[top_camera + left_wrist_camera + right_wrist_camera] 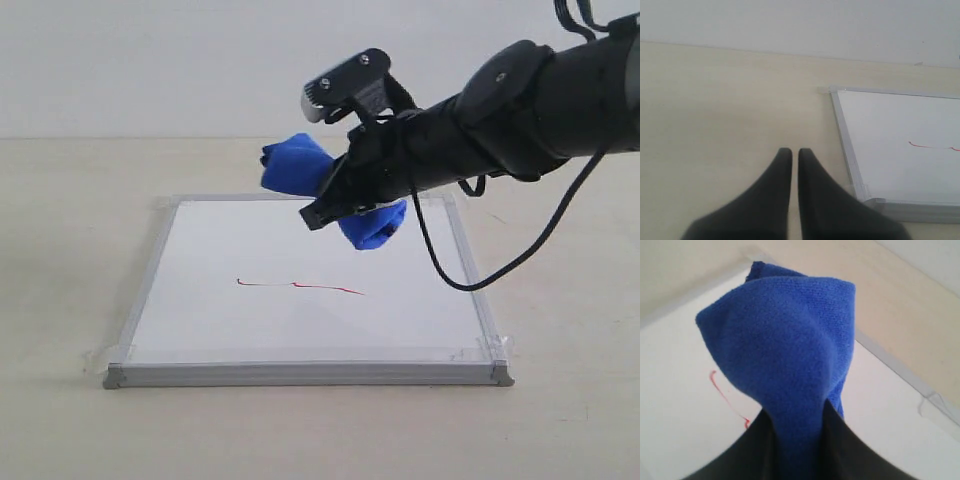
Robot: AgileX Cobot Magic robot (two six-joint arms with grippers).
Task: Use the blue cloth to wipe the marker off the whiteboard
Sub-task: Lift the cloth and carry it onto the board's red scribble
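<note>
The whiteboard (pixel 300 330) lies flat on the table, silver-framed. A thin wavy red marker line (pixel 300 287) crosses its middle; it also shows as the marker line (pixel 932 147) and the marker line (pixel 725 395). My right gripper (pixel 335 205) hangs above the board's far half, shut on the blue cloth (pixel 295 165), which bulges out on both sides of the fingers. In the right wrist view the blue cloth (pixel 785 350) fills the centre between the dark fingers (pixel 860 450) of my right gripper (pixel 797 415). My left gripper (pixel 795 152) is shut and empty over bare table, left of the whiteboard (pixel 890 130).
The beige table (pixel 60 250) surrounds the board, with a pale wall behind. A black cable (pixel 470 280) loops down from the right arm over the board's right edge. Clear tape (pixel 490 345) holds the board's corners.
</note>
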